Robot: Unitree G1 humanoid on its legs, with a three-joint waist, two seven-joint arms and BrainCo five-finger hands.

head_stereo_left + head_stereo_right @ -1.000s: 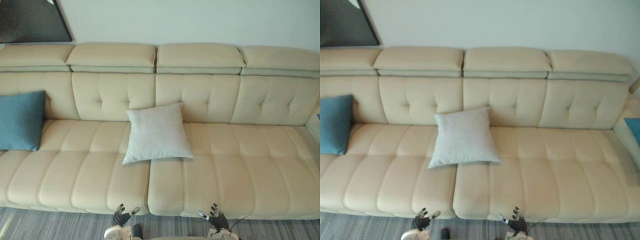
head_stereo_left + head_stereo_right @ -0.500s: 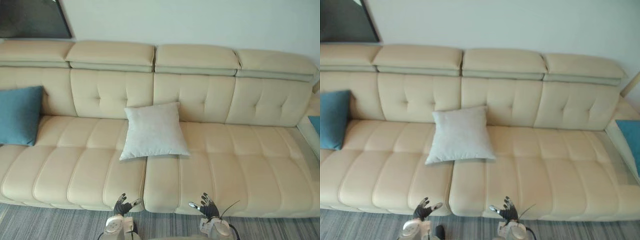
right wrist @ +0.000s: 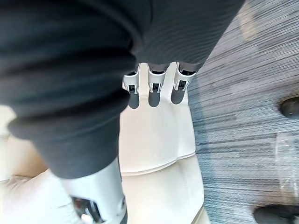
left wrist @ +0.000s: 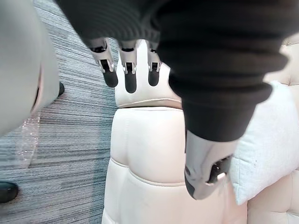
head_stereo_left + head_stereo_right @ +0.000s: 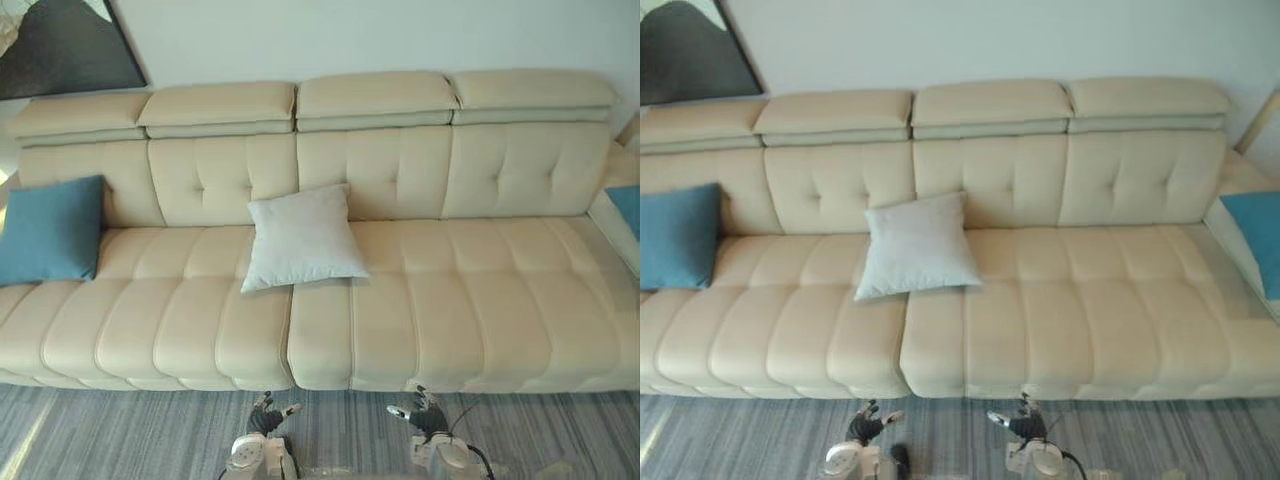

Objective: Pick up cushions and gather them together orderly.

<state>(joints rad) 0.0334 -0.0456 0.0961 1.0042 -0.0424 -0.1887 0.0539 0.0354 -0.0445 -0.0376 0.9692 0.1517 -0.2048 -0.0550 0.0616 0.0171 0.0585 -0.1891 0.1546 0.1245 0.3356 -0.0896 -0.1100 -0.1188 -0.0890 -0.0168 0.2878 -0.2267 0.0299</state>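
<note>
- Fingers [image 4: 130,79] of left hand [image 5: 268,412] and fingers [image 3: 154,88] of right hand [image 5: 425,412]: loosely spread, holding nothing, well above carpet [image 5: 120,430], just short of sofa [image 5: 450,300] front edge.
- Ahead of left fingers: white cushion [image 5: 302,237], propped vs. backrest; nearest, so prob. first pick.
- Far outboard of left fingers: blue cushion [image 5: 50,230]; far outboard of right fingers: second blue cushion [image 5: 626,205], at sofa end.
- Seat btw. cushions bare: ample room to gather.

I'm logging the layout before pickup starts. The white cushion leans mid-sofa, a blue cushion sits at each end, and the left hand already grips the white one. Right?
No: the left hand grips nothing; the left wrist view shows its fingers straight, apart from the white cushion. The rest holds: it leans midway along the sofa, left blue cushion and right blue cushion at the ends.
</note>
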